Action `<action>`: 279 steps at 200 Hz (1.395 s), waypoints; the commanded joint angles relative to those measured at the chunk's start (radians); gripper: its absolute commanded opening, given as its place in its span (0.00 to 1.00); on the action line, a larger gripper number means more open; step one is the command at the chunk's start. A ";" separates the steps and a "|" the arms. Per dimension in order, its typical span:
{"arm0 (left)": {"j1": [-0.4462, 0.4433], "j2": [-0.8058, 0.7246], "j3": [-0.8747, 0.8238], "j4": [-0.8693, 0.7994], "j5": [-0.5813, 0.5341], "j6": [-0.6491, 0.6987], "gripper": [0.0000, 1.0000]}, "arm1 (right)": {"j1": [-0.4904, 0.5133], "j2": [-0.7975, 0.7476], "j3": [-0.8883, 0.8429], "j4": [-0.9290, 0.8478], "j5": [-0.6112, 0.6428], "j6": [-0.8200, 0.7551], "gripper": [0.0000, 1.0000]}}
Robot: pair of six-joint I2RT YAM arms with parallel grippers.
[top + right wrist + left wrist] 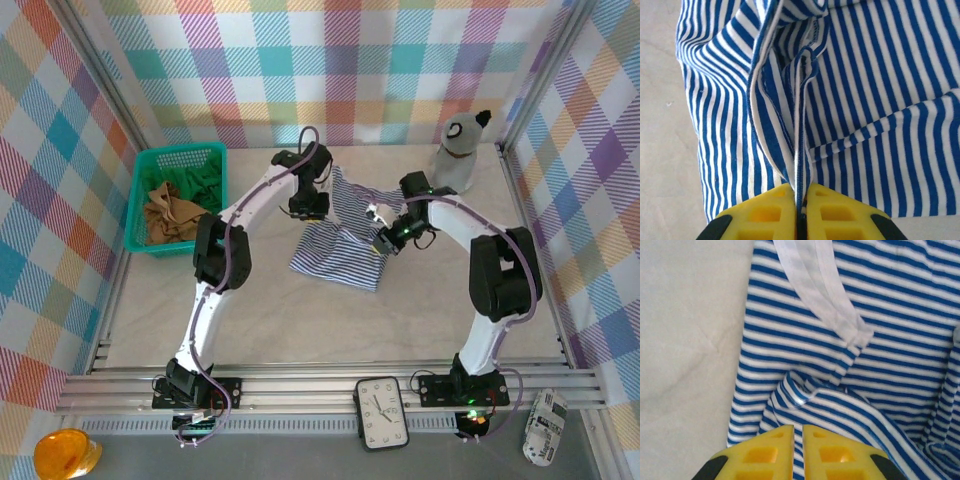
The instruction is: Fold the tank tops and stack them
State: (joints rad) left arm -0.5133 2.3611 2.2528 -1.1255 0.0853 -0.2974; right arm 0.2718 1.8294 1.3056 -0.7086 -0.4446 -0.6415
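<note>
Looking down from the top camera, the striped tank top (338, 252) is bunched up around the middle of the table (330, 330). There's lots of bare surface on the near side, and a fair gap on the left before the teal basket (150, 165) in the far-left corner. The tan top (168, 215) and green top (205, 180) are crumpled together inside that basket, so their shapes are hard to read. A grey plush toy (460, 150) sits in the far-right corner, well clear of the cloth. The arms cover part of the striped top's far edge, so its outline there is hard to make out. The left gripper (308, 212) is at the top's far-left side and the right gripper (385, 243) at its right edge. In the left wrist view the left gripper (798, 432) has its yellow fingers (765, 452) nearly together, with the slit empty over the striped cloth and the white trim (815, 285) lying just ahead. In the right wrist view the right gripper (800, 192) is squeezed tight on a hemmed fold running straight into its jaws. The rest of the shirt is cut off by the frame in both wrist views.
</note>
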 commanded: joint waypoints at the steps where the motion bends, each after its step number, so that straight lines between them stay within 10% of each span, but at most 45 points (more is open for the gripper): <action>1: 0.015 0.067 0.091 -0.038 0.023 0.010 0.14 | -0.012 0.038 0.050 0.012 -0.020 -0.051 0.13; 64: 0.014 0.076 -0.038 0.054 0.117 0.016 0.37 | -0.037 0.081 0.021 0.023 0.017 -0.052 0.13; 147: 0.014 0.086 -0.076 0.148 0.178 -0.008 0.39 | -0.045 0.088 -0.003 0.049 0.015 -0.029 0.13; 279: 0.013 0.010 -0.052 0.101 0.170 0.016 0.03 | -0.051 0.021 -0.037 0.052 -0.004 -0.014 0.12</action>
State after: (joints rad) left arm -0.5014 2.4523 2.1773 -0.9920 0.2676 -0.2935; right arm 0.2283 1.9007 1.2926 -0.6510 -0.4099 -0.6628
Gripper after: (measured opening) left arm 0.051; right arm 0.123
